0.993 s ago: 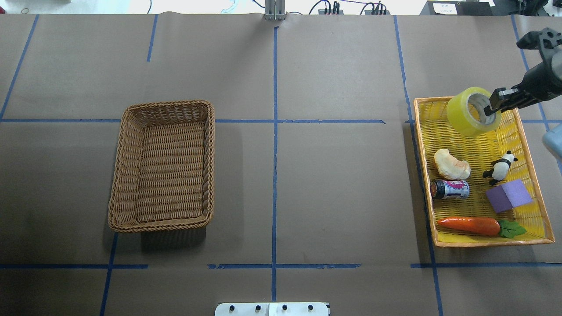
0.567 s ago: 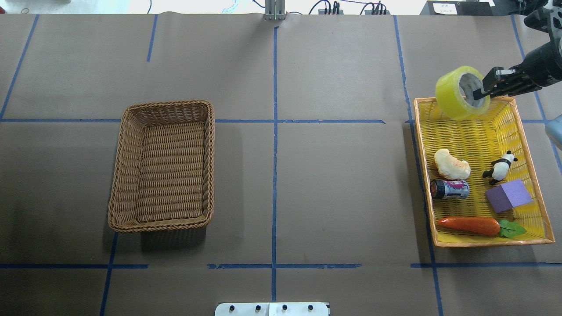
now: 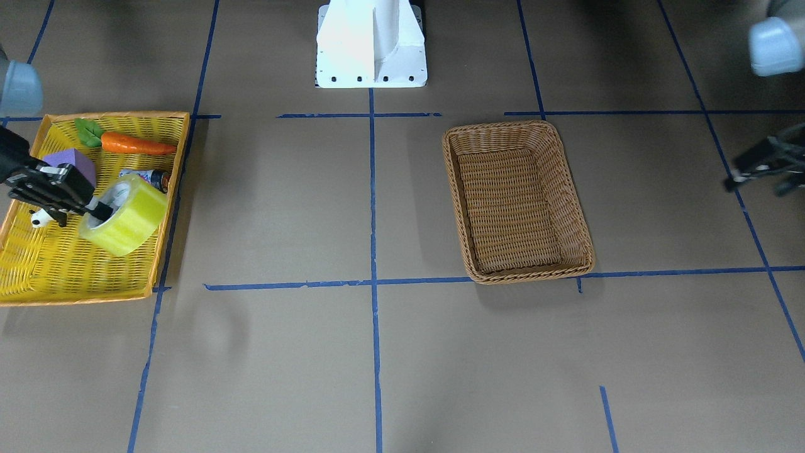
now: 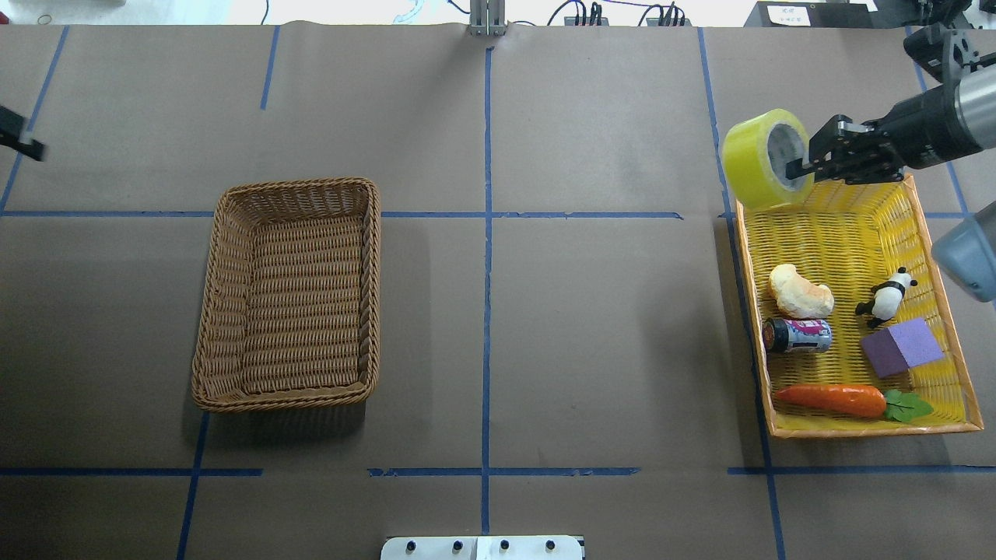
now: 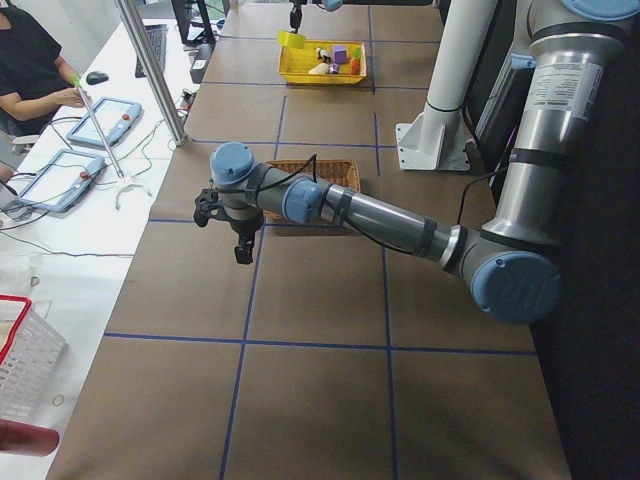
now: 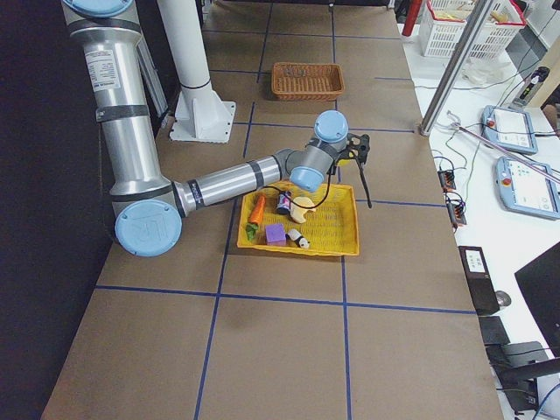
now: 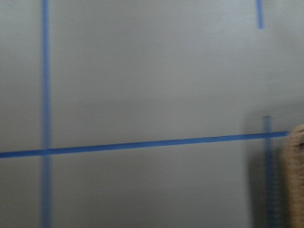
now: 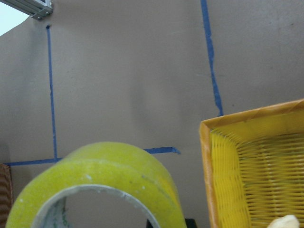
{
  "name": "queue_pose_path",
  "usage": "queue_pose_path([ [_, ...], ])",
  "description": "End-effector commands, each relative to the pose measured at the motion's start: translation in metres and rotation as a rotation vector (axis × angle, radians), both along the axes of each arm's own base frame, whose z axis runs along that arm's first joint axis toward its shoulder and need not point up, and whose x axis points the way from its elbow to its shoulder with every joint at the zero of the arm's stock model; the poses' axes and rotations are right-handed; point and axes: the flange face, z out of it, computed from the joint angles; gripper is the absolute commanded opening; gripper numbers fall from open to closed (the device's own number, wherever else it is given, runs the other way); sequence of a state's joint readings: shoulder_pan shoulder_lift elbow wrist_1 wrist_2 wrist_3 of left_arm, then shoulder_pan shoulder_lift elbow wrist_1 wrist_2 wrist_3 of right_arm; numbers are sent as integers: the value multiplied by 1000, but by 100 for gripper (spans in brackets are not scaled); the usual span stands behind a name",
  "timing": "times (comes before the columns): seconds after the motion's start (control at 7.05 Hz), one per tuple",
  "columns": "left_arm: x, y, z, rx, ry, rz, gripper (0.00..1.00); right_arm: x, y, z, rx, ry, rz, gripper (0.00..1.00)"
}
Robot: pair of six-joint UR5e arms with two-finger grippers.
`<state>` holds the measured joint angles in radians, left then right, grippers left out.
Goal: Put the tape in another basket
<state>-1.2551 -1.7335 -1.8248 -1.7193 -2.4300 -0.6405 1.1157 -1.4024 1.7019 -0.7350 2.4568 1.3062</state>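
The yellow-green tape roll [image 4: 751, 159] hangs tilted in the air over the far left corner of the yellow tray [image 4: 745, 257], above the rim. My right gripper [image 4: 801, 165] is shut on the roll's wall, one finger inside the grey-white core. In the front-facing view the tape [image 3: 129, 217] and right gripper [image 3: 94, 211] are over the tray's edge. The right wrist view shows the roll [image 8: 102, 183] close up. The brown wicker basket [image 4: 296, 185] stands empty at the left, far from the tape. My left gripper [image 3: 758, 179] hovers open and empty beyond the basket's outer side.
The yellow tray holds a bread piece [image 4: 801, 292], a can [image 4: 797, 335], a toy panda [image 4: 883, 295], a purple block [image 4: 903, 346] and a carrot [image 4: 836, 398]. The white robot base [image 3: 371, 44] stands at the table's near middle. An operator [image 5: 30, 60] sits beyond the far side.
My right gripper has carried the tape up and to the left, from over the tray's far end to over its far left corner. The left gripper's tip has come into the overhead view.
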Motion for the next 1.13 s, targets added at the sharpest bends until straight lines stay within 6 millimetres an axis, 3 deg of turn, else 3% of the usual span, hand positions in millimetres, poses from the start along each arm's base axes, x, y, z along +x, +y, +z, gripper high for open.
queue_pose_path([
  [0.0, 104, 38, -67, -103, 204, -49, 100, -25, 20, -16, -9, -95, 8, 2],
  [0.28, 169, 57, -136, -199, 333, -91, 100, -73, 43, -40, 25, -196, 26, 1],
  [0.43, 176, 70, -151, -221, 439, -118, 100, -98, 59, -61, 18, -300, 45, 1],
  [0.99, 190, 131, -191, -345, 982, -164, 100, -135, 117, -100, 24, -649, 4, 2],
])
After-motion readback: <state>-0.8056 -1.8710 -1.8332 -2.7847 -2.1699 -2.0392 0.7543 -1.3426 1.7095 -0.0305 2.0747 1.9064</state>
